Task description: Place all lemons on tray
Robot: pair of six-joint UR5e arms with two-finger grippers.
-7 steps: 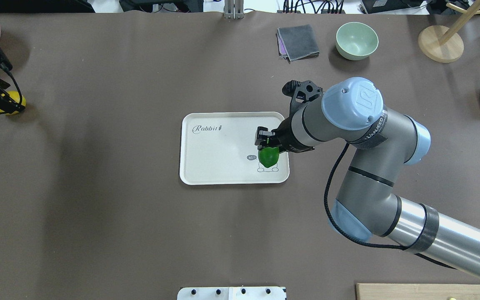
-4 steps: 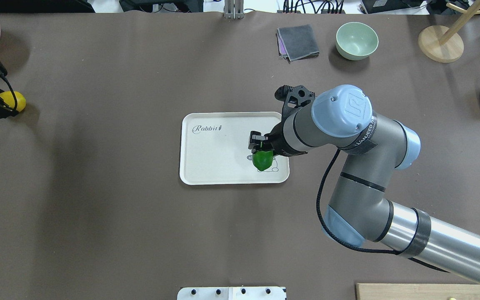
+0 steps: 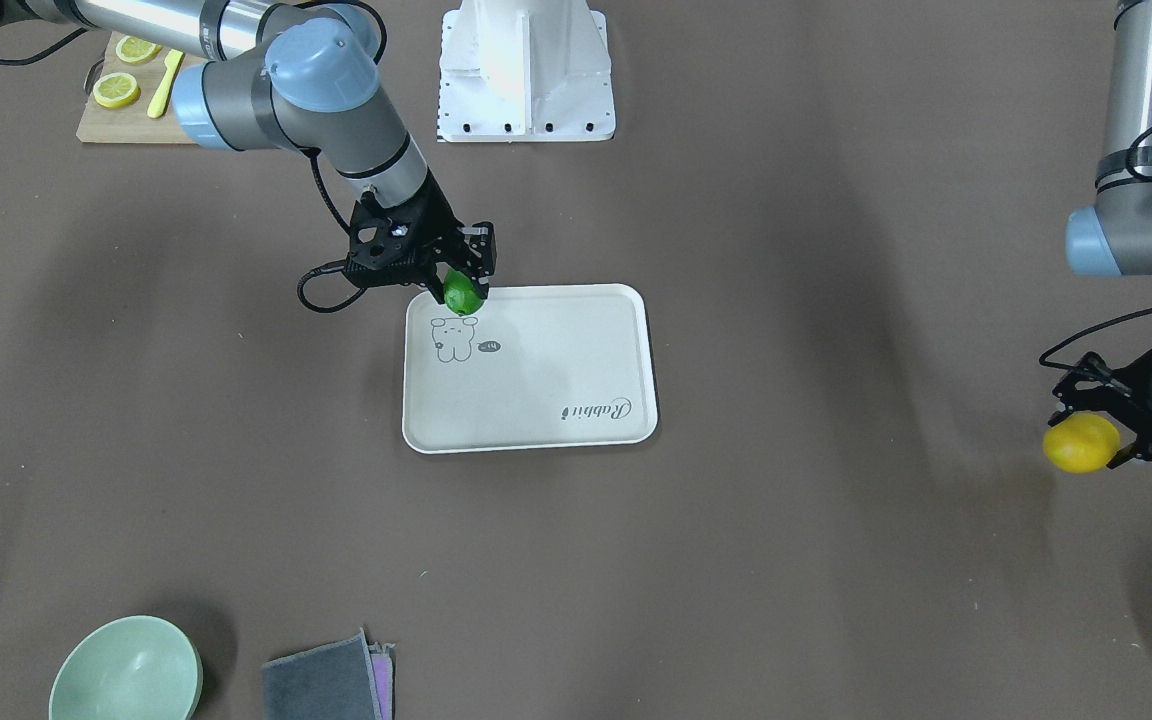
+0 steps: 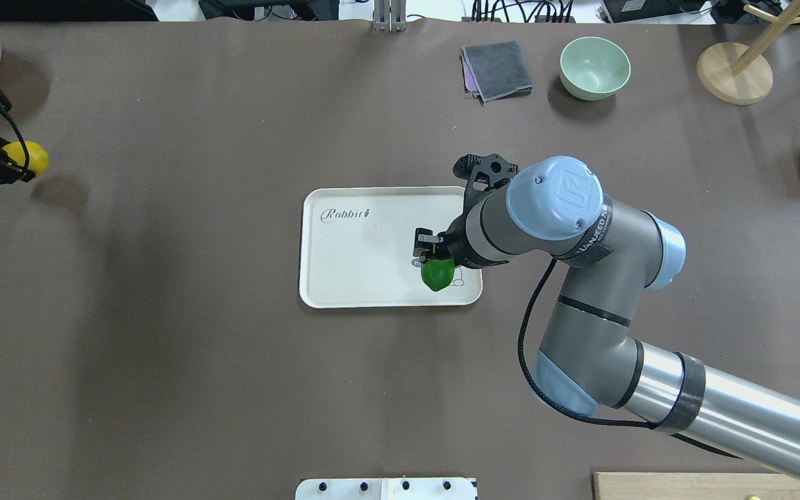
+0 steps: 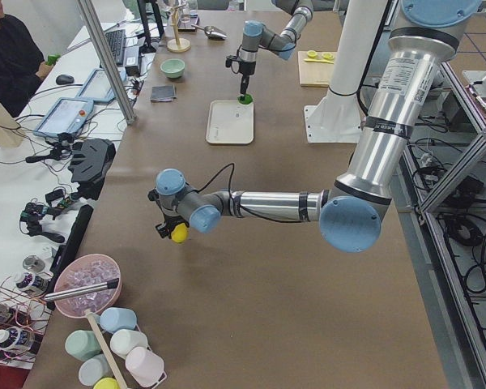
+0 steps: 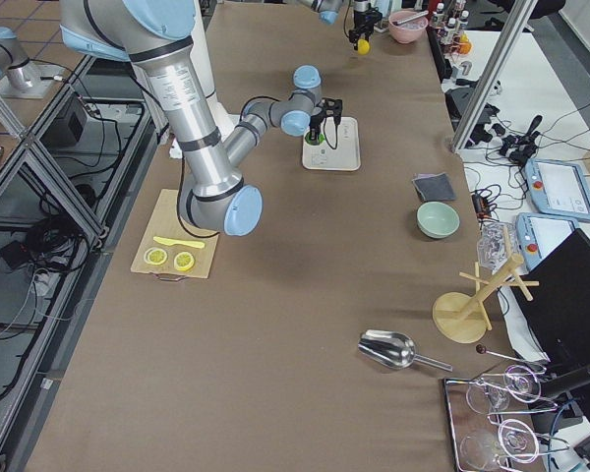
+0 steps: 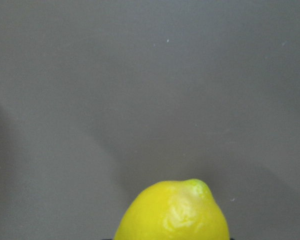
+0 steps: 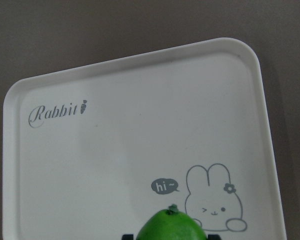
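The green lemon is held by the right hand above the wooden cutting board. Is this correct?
No, the place is wrong. The right hand holds the green lemon above the tray; the overhead exterior view shows this.

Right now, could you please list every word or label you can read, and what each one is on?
"Rabbit": grey script in a corner of the tray.
"hi~": in the speech bubble beside the tray's rabbit drawing.
White lettering on the black band around the right arm: too blurred to read.
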